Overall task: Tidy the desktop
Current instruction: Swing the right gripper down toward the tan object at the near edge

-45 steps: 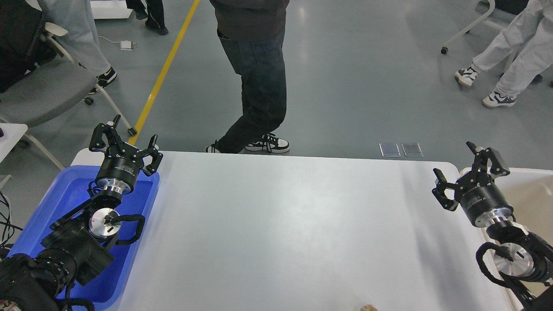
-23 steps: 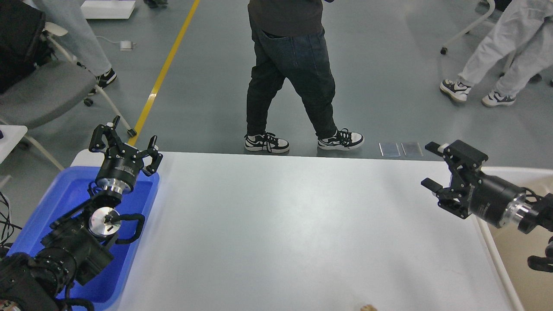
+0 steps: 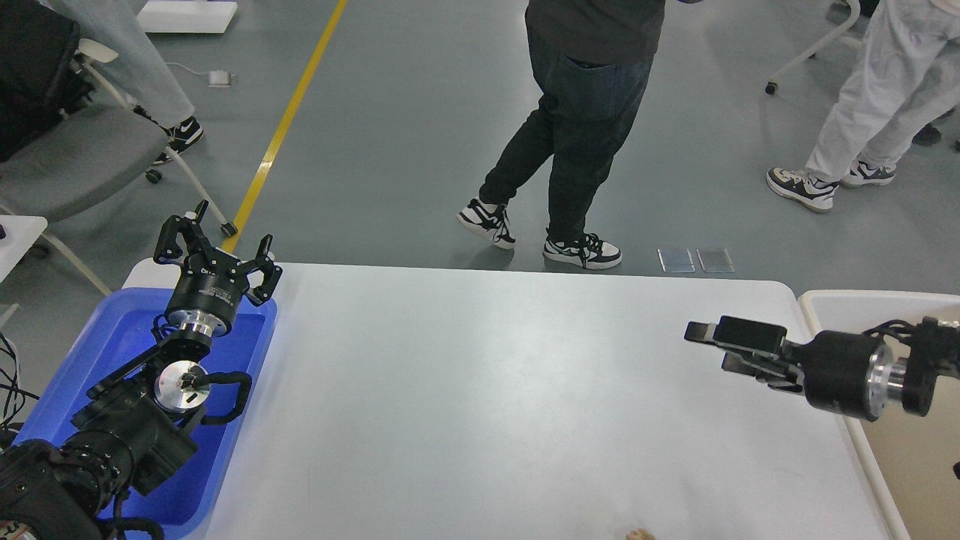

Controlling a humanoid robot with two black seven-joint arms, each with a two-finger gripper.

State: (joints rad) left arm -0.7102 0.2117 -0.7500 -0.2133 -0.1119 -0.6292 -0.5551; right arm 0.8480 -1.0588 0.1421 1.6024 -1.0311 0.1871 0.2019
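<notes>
The white desktop (image 3: 487, 390) fills the middle of the head view and is bare, apart from a small tan object (image 3: 640, 535) peeking in at its near edge. My left gripper (image 3: 217, 251) is open and empty, pointing up over the far end of the blue tray (image 3: 112, 337). My right gripper (image 3: 711, 347) lies level over the desktop's right side, pointing left. Its two fingers show a little apart and hold nothing.
A beige-white tub (image 3: 832, 304) stands off the desktop's right edge, under my right arm. People walk on the grey floor beyond the far edge. An office chair (image 3: 67, 157) stands at the far left.
My right gripper has swung from pointing up beside the tub to lying level and pointing left over the desktop. The person in dark jeans has walked to the right. My left arm has not moved.
</notes>
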